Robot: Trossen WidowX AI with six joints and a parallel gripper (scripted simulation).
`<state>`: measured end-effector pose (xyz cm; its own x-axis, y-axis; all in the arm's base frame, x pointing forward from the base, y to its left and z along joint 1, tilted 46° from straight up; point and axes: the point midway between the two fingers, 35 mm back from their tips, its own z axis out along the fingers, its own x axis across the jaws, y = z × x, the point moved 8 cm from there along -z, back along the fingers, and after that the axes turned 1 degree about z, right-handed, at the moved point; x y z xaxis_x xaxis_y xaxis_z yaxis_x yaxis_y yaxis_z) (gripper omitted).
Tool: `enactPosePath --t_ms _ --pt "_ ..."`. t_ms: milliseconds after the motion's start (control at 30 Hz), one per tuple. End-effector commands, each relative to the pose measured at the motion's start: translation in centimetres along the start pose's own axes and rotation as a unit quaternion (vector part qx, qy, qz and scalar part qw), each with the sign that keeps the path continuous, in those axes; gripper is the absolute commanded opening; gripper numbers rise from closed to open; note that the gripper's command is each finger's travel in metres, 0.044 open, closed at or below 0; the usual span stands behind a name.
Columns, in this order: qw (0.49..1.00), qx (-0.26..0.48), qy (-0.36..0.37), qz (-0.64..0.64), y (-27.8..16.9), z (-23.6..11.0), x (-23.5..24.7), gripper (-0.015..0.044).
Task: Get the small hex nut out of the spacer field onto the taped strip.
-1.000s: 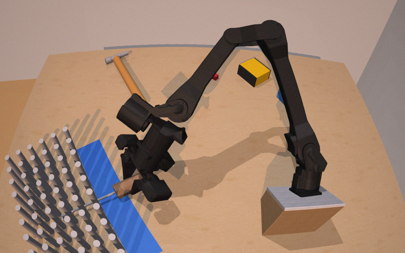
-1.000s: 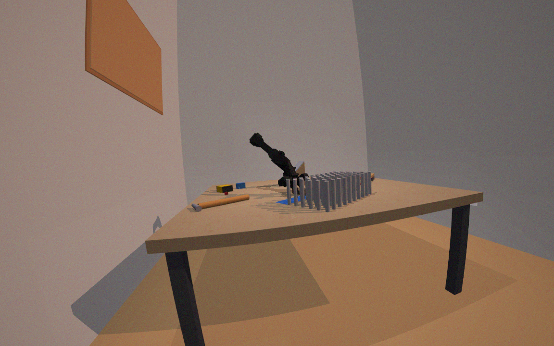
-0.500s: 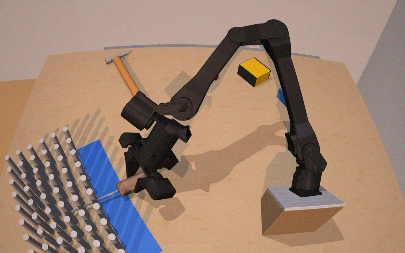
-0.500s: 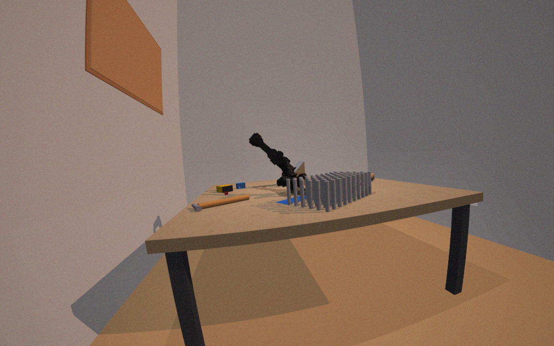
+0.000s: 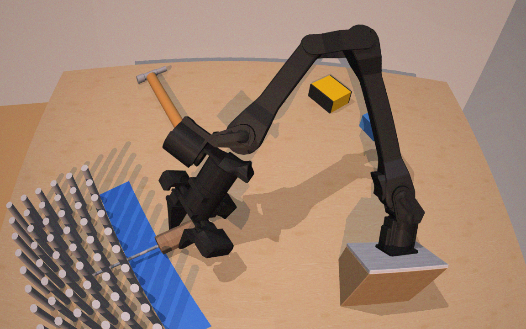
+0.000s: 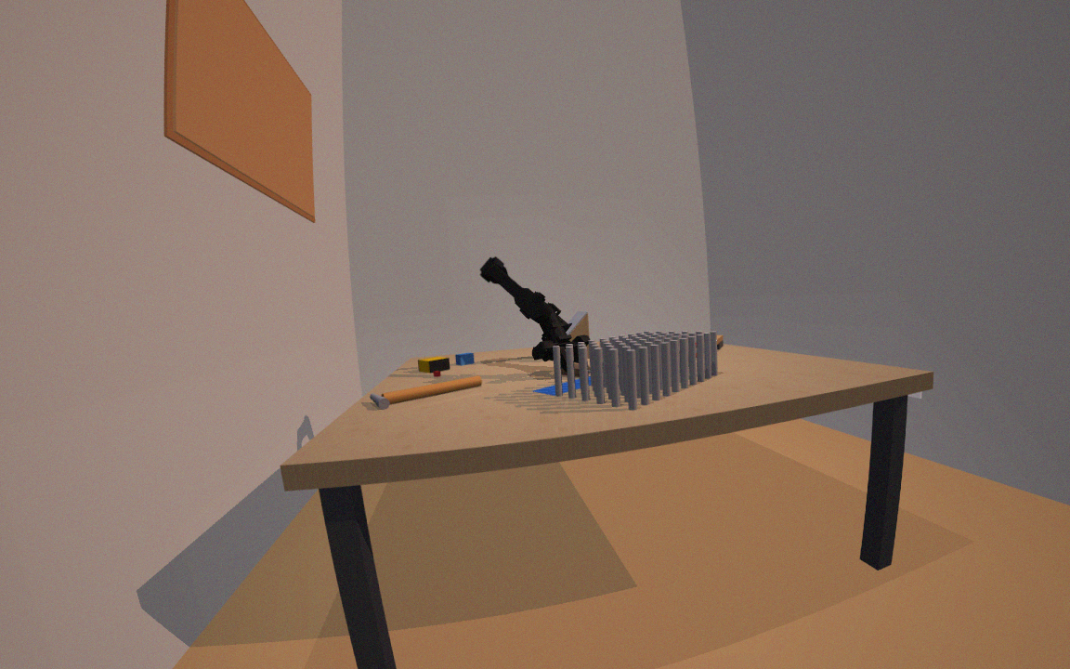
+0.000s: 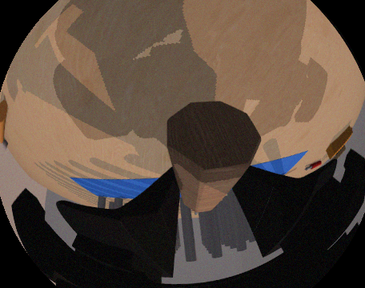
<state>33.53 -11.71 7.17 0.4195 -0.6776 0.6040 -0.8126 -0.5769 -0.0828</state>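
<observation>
One gripper (image 5: pixel 183 235) clamped on hook tool's wooden handle (image 5: pixel 169 241); thin rod (image 5: pixel 130 258) reaches out from jaws, across blue taped strip (image 5: pixel 150 245), between spacers (image 5: pixel 72 245). Nut hidden. Likely dragging step; next, steady straight pull back.

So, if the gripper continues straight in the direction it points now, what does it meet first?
Probably the table beside the blue strip. The gripper, shut on the tool handle, points down toward it; its height above the strip is unclear.
</observation>
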Motion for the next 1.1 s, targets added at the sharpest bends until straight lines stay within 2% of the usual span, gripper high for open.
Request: enactPosePath --t_ms 0,1067 --pt "1.000 0.002 0.000 -0.003 0.3 -0.3 0.0 0.0000" --pt "1.000 0.001 -0.001 -0.003 2.1 -1.4 0.0 0.0000"
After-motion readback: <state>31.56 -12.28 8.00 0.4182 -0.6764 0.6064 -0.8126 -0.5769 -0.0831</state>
